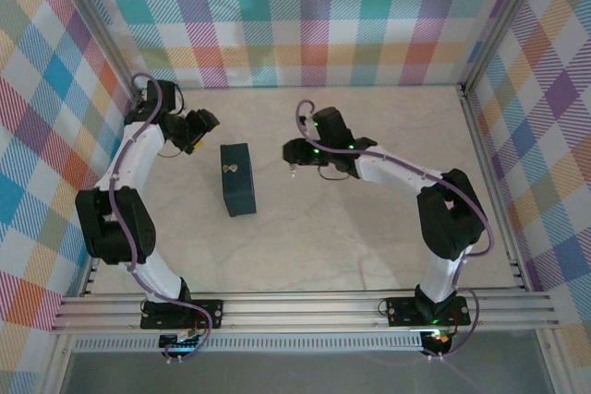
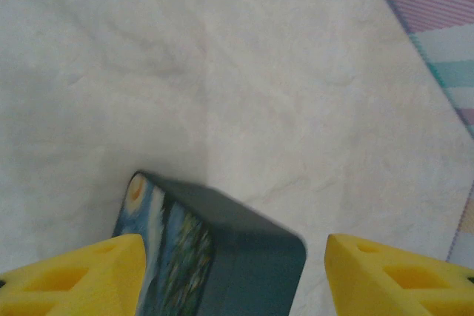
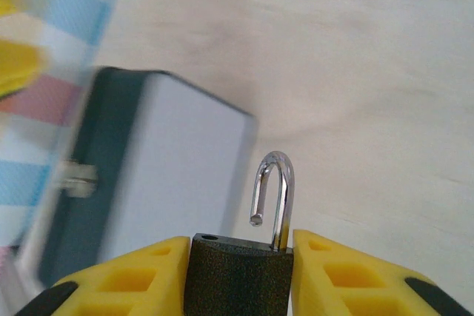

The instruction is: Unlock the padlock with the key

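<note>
top view: on the desk (image 1: 369, 256) the dark blue box (image 1: 237, 179) lies between the left end effector (image 1: 205, 128) and right end effector (image 1: 292, 160). left wrist: its yellow fingers (image 2: 74, 279) stand apart, the box's end seen between them. right wrist: the fingers clamp the padlock (image 3: 237, 275), its shackle (image 3: 272, 194) open at one end, beside the box.

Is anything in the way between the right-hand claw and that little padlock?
Nothing visible does. The padlock sits clamped between the jaws of the right gripper, its shackle swung open. The dark box lies beyond it, apart.
</note>
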`<state>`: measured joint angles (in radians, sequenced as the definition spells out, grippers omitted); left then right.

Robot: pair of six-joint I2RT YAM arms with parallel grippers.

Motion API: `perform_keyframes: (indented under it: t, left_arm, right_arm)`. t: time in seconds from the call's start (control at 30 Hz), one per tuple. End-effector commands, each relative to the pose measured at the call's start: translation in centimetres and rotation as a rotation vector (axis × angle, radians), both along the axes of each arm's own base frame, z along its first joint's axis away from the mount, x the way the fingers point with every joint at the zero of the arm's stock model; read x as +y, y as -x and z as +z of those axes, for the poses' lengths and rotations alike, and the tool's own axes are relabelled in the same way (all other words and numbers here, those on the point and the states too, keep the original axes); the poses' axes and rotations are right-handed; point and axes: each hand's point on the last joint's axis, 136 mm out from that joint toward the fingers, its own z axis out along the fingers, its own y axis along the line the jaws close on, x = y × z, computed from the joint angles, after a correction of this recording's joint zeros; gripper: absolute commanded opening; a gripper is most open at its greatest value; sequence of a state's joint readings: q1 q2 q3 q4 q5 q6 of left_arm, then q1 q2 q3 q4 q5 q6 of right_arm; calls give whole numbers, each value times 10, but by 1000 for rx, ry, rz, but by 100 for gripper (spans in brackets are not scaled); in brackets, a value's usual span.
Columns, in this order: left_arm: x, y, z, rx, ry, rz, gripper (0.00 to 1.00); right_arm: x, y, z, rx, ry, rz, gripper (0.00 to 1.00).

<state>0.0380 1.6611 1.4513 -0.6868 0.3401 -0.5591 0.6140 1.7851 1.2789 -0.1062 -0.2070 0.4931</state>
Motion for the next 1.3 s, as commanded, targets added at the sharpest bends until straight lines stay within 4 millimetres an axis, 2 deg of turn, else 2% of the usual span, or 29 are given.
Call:
perform_keyframes:
  t: [0.0,0.07,0.2,0.33,0.4,0.47,0.5,0.57,0.7,0.77,0.8,0.83,0.97,1.1,1.17,1.27]
  left_arm:
    - [5,26,7,-6,-72,6,66]
    - [5,38,3,5,-94,8,66]
    - [2,59,-2,23,-106,0,66]
    - [3,75,-1,30,-122,-4,66]
    - [3,79,-1,36,-127,-14,67]
    - [1,83,-1,48,-129,-38,67]
    - [1,85,-1,53,-133,-47,67]
    - [3,87,-3,58,-143,-47,67]
    - [10,91,-13,85,-169,-19,68]
    - [15,92,-20,100,-182,3,68]
    - [19,93,-23,106,-186,20,69]
    - [23,95,-28,116,-184,41,69]
    - [42,100,-36,134,-186,119,69]
    - [55,104,-41,149,-187,174,69]
    - [60,106,-42,151,-182,195,69]
    - [64,107,-42,147,-171,213,69]
  right_arm:
    - [-56,-3,-56,31,189,-63,36]
    - [-77,-7,-75,52,245,-87,36]
    - [-99,-12,-94,66,336,-97,37]
    - [-111,-12,-108,90,406,-77,56]
    - [-110,-12,-107,83,413,-60,59]
    - [-108,-13,-93,62,395,-56,62]
    - [-105,-12,-83,50,380,-53,70]
    - [-88,-7,-52,-4,329,-41,71]
    - [-33,16,-6,-103,320,41,76]
    - [0,32,9,-125,295,79,94]
    - [14,37,16,-139,285,91,100]
    - [30,44,21,-154,279,111,100]
    - [79,59,31,-182,268,166,100]
    - [117,67,28,-171,278,198,100]
    - [129,67,25,-173,304,196,100]
    - [138,64,13,-169,354,172,100]
